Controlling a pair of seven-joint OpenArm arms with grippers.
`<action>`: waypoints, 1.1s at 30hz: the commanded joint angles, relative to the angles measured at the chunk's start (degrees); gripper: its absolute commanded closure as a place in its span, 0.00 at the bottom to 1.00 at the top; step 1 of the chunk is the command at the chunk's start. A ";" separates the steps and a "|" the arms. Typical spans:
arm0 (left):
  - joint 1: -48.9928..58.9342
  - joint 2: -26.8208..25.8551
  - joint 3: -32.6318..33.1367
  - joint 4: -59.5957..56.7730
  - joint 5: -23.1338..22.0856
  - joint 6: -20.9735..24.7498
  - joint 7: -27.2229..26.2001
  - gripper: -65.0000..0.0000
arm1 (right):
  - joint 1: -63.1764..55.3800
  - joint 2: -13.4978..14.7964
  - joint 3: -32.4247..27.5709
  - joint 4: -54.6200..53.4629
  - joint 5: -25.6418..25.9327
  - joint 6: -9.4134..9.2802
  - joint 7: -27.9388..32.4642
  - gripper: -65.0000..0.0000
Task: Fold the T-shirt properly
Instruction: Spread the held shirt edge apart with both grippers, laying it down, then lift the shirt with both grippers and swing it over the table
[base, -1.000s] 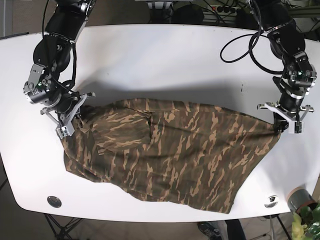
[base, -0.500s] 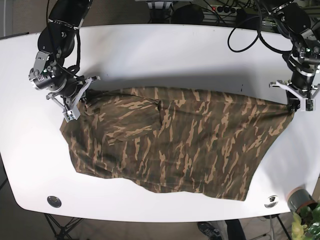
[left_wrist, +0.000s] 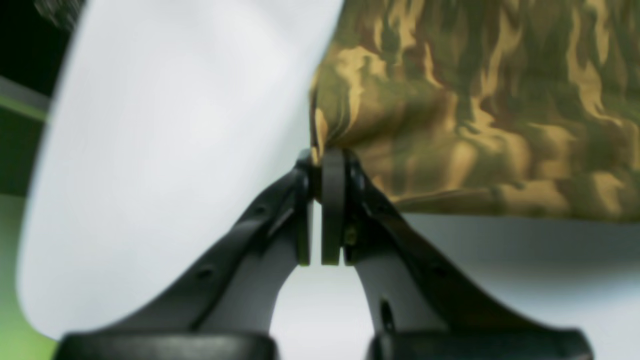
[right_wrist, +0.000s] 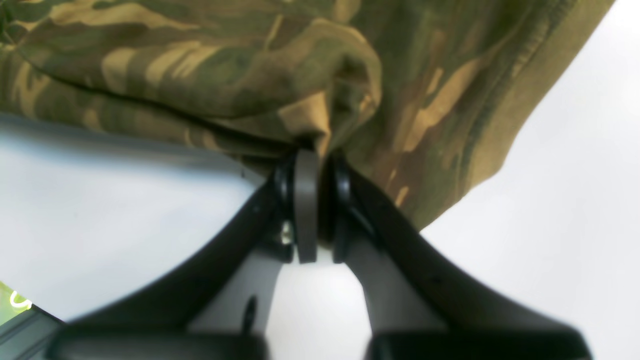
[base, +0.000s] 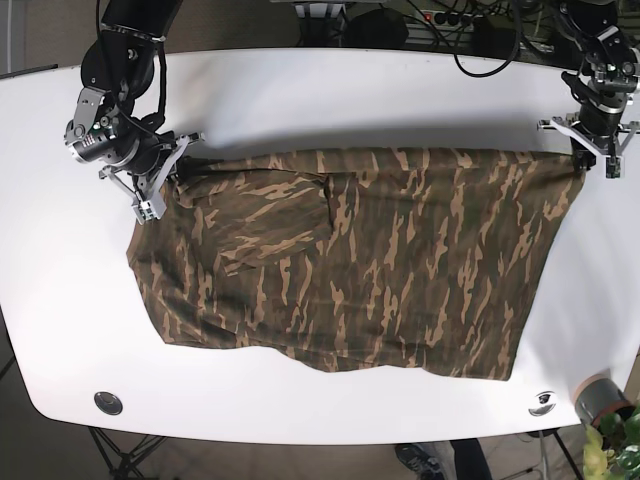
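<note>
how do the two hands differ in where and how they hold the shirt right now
The left hand pinches the T-shirt at its far corner by the table edge, where the cloth is pulled flat. The right hand grips the opposite far corner, where the fabric bunches and a folded flap lies beside it. The right hand sits slightly lower. Both are shut on the shirt's far edge, stretching it between them.

Bright even light; wrist views blurred, perhaps motion.

Robotics lab: white table (base: 330, 105) on stand; loose cables (base: 480, 50); potted plant (base: 612, 440)
</note>
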 joint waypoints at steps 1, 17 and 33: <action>0.83 -0.87 -0.56 1.16 -0.80 0.26 -1.58 1.00 | 0.58 0.73 0.49 0.89 0.74 0.03 0.84 0.96; -2.60 -0.69 -3.72 0.81 -0.88 0.26 -1.84 1.00 | -5.93 1.87 0.57 1.15 0.74 0.11 3.13 0.96; -15.43 -1.04 6.48 -1.12 -0.71 0.70 -1.58 1.00 | 2.51 1.78 0.13 0.98 4.69 -0.32 4.01 0.96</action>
